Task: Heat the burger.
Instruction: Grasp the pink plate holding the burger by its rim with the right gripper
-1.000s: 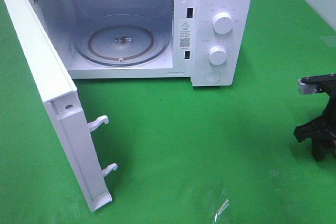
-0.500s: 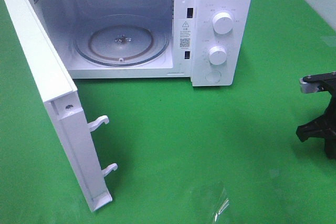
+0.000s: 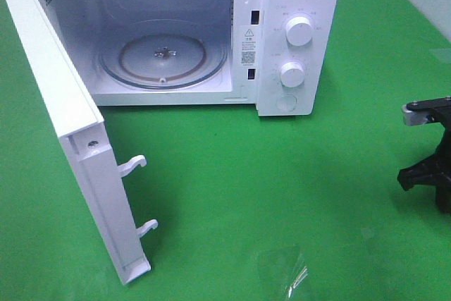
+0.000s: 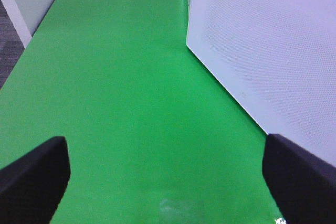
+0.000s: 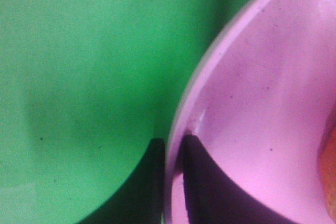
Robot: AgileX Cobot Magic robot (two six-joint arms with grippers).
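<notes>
In the right wrist view my right gripper [image 5: 170,182] is shut on the rim of the round pink plate [image 5: 252,119], one finger [image 5: 152,187] outside the rim and one inside. A sliver of orange-brown at that view's edge is the burger [image 5: 329,171]; the rest of it is out of view. In the exterior high view only the right arm [image 3: 430,167] shows, at the right edge; plate and burger are outside that frame. My left gripper [image 4: 168,182] is open and empty above the green mat, beside the microwave door.
The white microwave [image 3: 296,47] stands at the back with its door [image 3: 70,125] swung wide open to the left and its glass turntable [image 3: 163,54] bare. The door's outer face [image 4: 273,51] shows in the left wrist view. A clear film scrap [image 3: 289,273] lies near the front edge.
The right arm has shifted a little to the right, further out of the exterior view, then held still. Nothing else moved.
</notes>
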